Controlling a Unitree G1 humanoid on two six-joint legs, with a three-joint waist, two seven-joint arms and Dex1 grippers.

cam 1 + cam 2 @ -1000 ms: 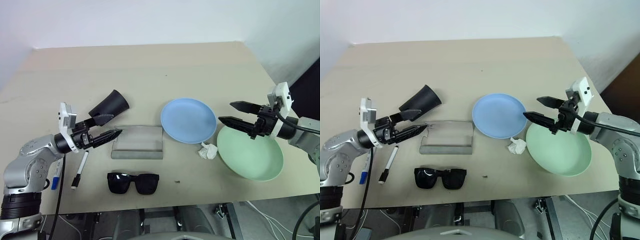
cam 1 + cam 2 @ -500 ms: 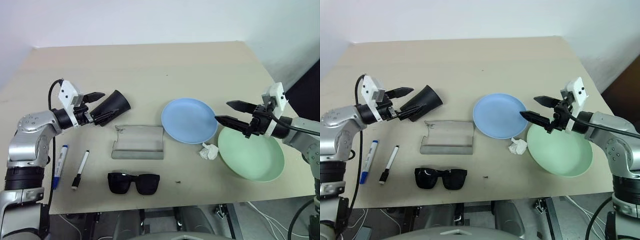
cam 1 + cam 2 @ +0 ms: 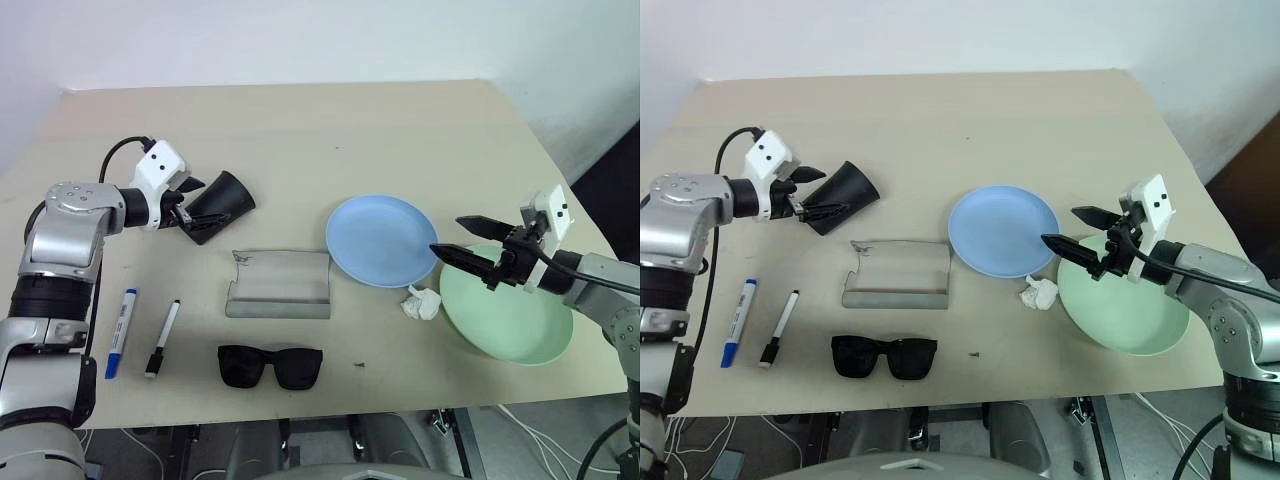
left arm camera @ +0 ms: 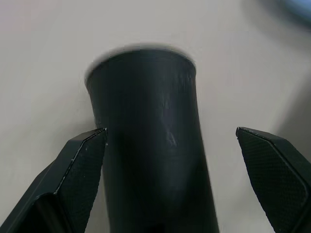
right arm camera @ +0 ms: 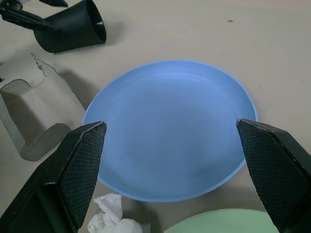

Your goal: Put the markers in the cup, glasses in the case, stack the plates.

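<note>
- Two fingers of your left tool stand apart, straddling the black tapered plastic cup lying sideways.
- Light, slick: grip mid-body.

L arm: bent, reaching in from left, left gripper jaws wide, fingers either side of cup base | R arm: right gripper jaws wide, fingers level, hovering.
</note>
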